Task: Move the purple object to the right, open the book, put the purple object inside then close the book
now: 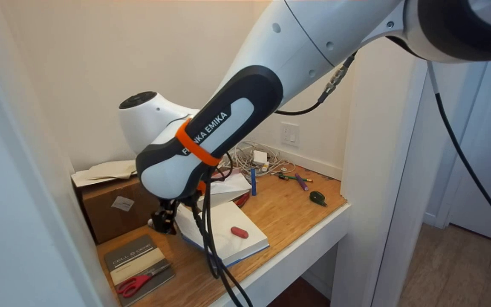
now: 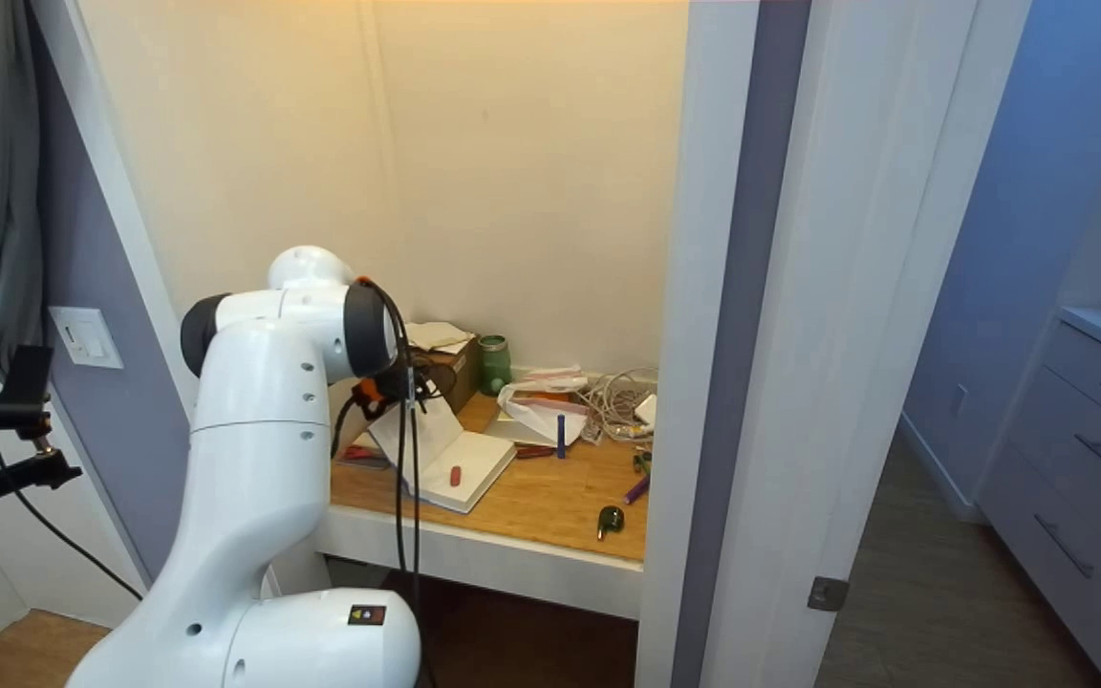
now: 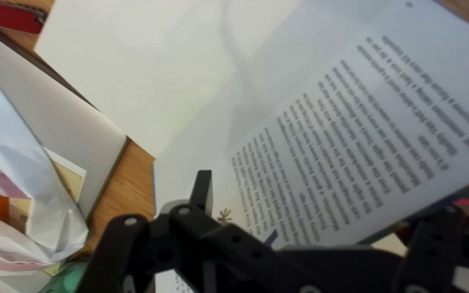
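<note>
1) Arm (image 1: 267, 87) nearest the lens in both exterior views, orange strap (image 1: 194, 145) round its forearm
2) Book (image 1: 228, 215) lies open on the wooden desk (image 1: 275, 202): page block flat, facing side tilted up with printed text on it
3) Gripper (image 1: 164, 219) hangs by that raised side, fingers (image 3: 202, 191) spread wide in the wrist view, can't tell if either touches paper
4) Purple marker (image 1: 301, 182) lies on the desk, well right of the book in an exterior view, just beside a green pencil (image 1: 290, 177)
5) Red stub (image 1: 239, 232) on the flat page; blue marker (image 1: 253, 181) upright on the desk
6) Red scissors (image 1: 132, 285) on the grey booklet (image 1: 132, 251)
</note>
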{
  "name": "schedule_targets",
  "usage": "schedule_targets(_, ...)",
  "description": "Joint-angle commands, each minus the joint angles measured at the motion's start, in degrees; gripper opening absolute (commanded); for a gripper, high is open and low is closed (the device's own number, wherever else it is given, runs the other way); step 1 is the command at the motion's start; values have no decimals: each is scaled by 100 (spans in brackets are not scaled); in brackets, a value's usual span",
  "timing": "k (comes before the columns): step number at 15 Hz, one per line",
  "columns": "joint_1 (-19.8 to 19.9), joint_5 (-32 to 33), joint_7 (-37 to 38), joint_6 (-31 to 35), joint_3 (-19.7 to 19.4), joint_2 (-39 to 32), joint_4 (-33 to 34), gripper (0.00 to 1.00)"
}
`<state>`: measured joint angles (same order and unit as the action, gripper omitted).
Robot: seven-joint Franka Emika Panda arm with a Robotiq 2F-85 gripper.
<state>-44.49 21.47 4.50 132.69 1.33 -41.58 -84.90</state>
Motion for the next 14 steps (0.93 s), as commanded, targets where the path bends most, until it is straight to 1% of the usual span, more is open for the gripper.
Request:
schedule_targets(1,74,390,356,-154,-167,469,-407,100)
schedule_targets(2,73,512,418,-301,-248,556,-479,100)
schedule_targets(4,180,586,552,-387,-264,676,-654,100)
schedule_targets(9,509,554,774,-419,-178,803,-1151,100)
schedule_targets(14,608,792,1099,-572,-217,1056,-1404,100)
